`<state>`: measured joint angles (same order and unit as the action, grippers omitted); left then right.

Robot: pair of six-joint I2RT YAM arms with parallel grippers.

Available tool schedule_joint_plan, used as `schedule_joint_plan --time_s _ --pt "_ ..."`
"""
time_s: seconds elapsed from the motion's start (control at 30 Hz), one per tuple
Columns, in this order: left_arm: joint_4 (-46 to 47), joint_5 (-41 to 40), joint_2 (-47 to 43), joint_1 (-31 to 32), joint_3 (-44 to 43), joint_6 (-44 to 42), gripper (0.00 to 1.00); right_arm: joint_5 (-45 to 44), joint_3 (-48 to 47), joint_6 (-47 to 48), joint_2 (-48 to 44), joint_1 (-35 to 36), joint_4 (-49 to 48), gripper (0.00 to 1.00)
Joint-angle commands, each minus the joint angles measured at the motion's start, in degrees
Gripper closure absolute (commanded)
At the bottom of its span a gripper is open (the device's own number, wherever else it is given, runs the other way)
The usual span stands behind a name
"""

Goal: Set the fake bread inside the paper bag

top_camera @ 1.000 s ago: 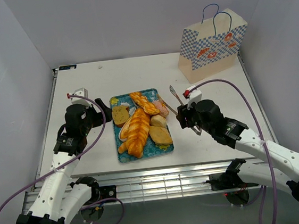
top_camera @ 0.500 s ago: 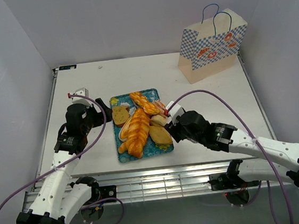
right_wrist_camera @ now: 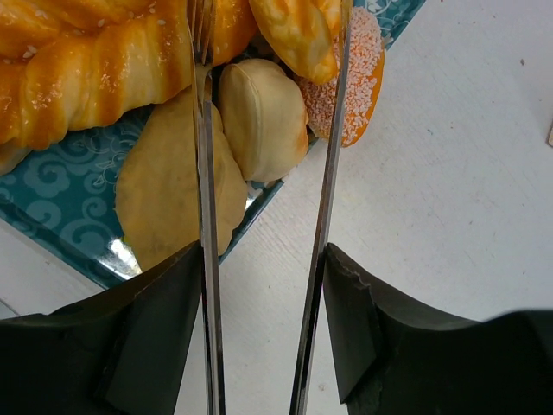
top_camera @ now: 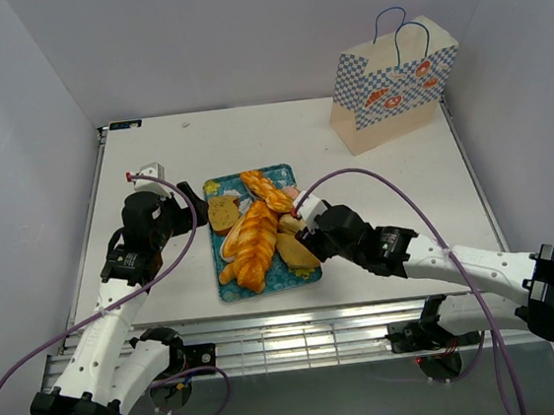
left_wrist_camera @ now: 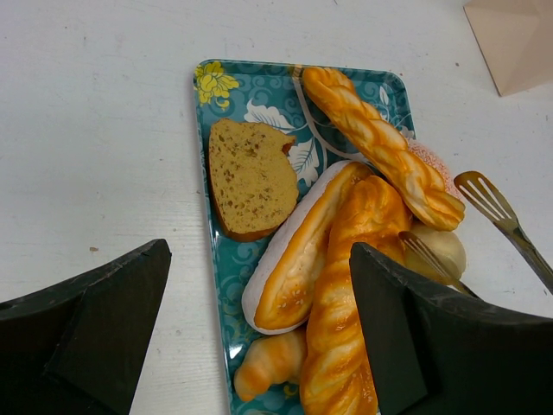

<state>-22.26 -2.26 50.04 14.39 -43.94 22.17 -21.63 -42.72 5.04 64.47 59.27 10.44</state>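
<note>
Pale grey walls point(top_camera: 239, 33) are enclosing the white worktop point(top_camera: 152, 151) on three sides. The paper bag point(top_camera: 394, 91) is standing upright at the far right corner of the worktop, well apart from both hands. The blue patterned tray point(left_wrist_camera: 268, 112) is lying at the middle of the worktop, between the two arms, and is carrying all of the fake bread point(top_camera: 255, 235). On it, a braided loaf point(left_wrist_camera: 354, 285) is lying lengthwise beside a long bun point(left_wrist_camera: 298, 251). A twisted stick point(left_wrist_camera: 380, 143) is lying aslant across the far end, a toast slice point(left_wrist_camera: 249, 177) is resting at the far left, and a croissant point(left_wrist_camera: 268, 363) is lying at the near left. The right hand point(right_wrist_camera: 263, 255) is hovering at the tray's right edge, closed on metal tongs point(right_wrist_camera: 327, 173). The tongs' two blades are standing apart, straddling a pale oval bun point(right_wrist_camera: 263, 117), which is lying between a flat oval piece point(right_wrist_camera: 173, 190) and a sugared round piece point(right_wrist_camera: 359, 86). Whether the blades are touching the bun cannot be told. The left hand point(top_camera: 187, 199) is hovering just left of the tray with its fingers spread wide, gripping nothing, near the toast slice but apart from it.
</note>
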Motion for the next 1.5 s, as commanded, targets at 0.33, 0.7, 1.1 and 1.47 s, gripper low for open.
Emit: schedule_joint_plan --time_s 0.33,0.7,1.1,1.47 --pt "0.46 1.47 -0.91 0.02 0.26 0.41 0.05 -4.13 -3.95 1.73 2.68 -0.03 -4.55 0.69" --pt "0.46 1.38 -1.44 0.11 0.26 0.41 0.05 -3.86 -6.76 1.2 -0.65 -0.03 -3.05 0.92" --pt "0.46 1.29 -1.7 0.02 0.26 0.41 0.05 -2.37 -10.01 -0.99 -8.56 -0.03 -4.19 0.92" --pt "0.46 1.12 -1.88 0.02 0.17 0.33 0.05 -13.43 -12.12 -3.19 -15.33 -2.22 -7.18 0.92"
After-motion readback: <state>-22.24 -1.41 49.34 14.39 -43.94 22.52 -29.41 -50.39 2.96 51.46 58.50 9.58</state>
